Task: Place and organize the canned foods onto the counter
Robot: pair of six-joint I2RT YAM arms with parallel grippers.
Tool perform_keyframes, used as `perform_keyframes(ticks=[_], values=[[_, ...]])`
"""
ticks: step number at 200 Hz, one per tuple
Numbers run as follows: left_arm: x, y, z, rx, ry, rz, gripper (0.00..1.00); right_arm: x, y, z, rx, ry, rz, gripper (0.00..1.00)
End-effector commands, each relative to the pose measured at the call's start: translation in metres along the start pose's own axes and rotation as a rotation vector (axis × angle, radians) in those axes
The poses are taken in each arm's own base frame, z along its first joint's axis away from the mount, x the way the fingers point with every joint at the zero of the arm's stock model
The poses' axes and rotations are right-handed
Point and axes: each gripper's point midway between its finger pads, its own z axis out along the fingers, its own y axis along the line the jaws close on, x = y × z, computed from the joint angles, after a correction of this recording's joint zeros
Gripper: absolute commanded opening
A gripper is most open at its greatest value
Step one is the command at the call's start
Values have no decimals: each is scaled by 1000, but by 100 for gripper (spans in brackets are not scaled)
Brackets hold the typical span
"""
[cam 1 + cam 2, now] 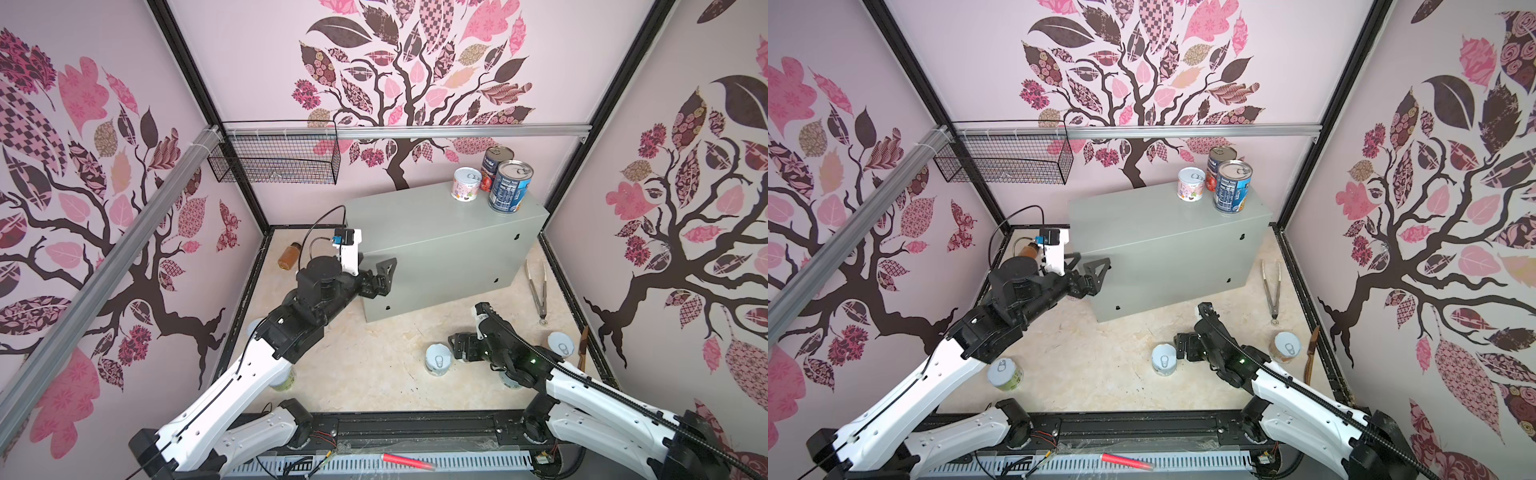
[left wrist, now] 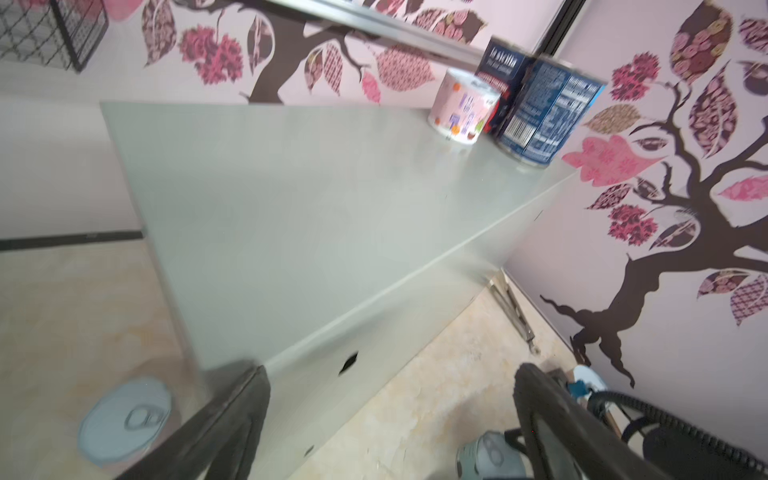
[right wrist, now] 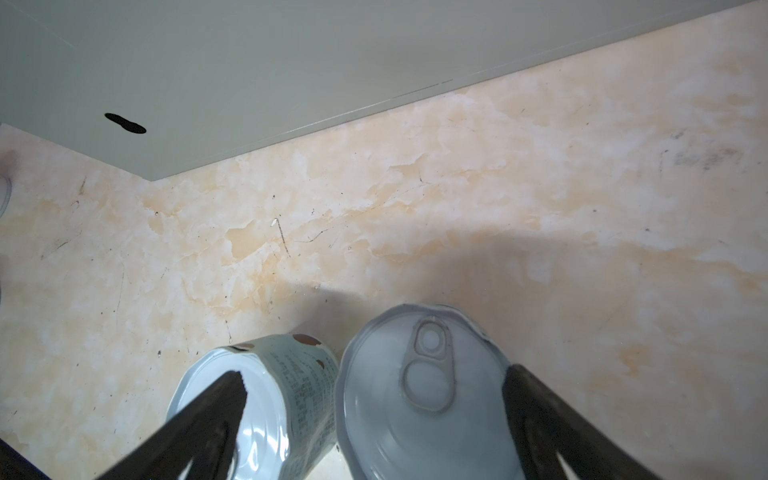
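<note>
A grey metal box stands on the table point(image 1: 436, 232). At its far right end stand a short pink-label can point(image 1: 466, 185), a red-tomato can point(image 1: 493, 164) behind it, and a blue-label can point(image 1: 510, 187) close beside both. The left tool point(image 1: 381, 277) hangs at the box's near left corner, jaws spread wide with nothing between them. Its wrist view shows the grey front past its fingers point(image 2: 232, 419).

The right tool point(image 1: 453, 347) sits low over the marbled surface point(image 1: 374, 374), also spread wide. In its wrist view, a white-lidded can point(image 3: 419, 382) and a second can point(image 3: 299, 386) showing its label side lie side by side between its fingers point(image 3: 536, 415). Whether either finger touches a can I cannot tell. Other short cans stand apart on the marbled surface: one near the right wall point(image 1: 560, 347), and a green-labelled can point(image 1: 1005, 374) by the left arm.
</note>
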Motion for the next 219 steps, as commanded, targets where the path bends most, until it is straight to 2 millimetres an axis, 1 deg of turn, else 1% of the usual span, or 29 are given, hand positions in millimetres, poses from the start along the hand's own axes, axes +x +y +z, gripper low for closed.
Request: perform_keyframes(ticks=[1,24,47,83,94,110,131,158,186,198,219], values=[[62,29,-11,-99,186,13,96,4,-14,-3,73,13,1,100],[74,37,-30,-116,228,21,96,3,-16,-5,88,13,1,100],[85,37,-40,-97,265,10,96,-4,-13,-11,78,-6,12,100],[112,37,-42,-79,345,-12,96,-21,-4,-25,54,-42,21,100],[120,37,-42,-69,370,-13,96,-25,-3,-29,63,-45,15,100],[127,36,-45,-58,393,-11,96,-28,-5,-33,84,-43,6,100],[138,40,-48,-67,427,-10,97,-24,-10,-31,119,-14,8,100],[154,57,-48,-148,451,-30,97,-17,-22,-24,187,3,20,100],[165,72,-48,-232,455,-80,98,-8,-26,-13,208,40,14,100],[167,76,-47,-262,455,-90,98,-3,-26,-8,214,59,13,100],[164,83,-48,-307,452,-85,98,4,-27,-1,220,84,9,100]])
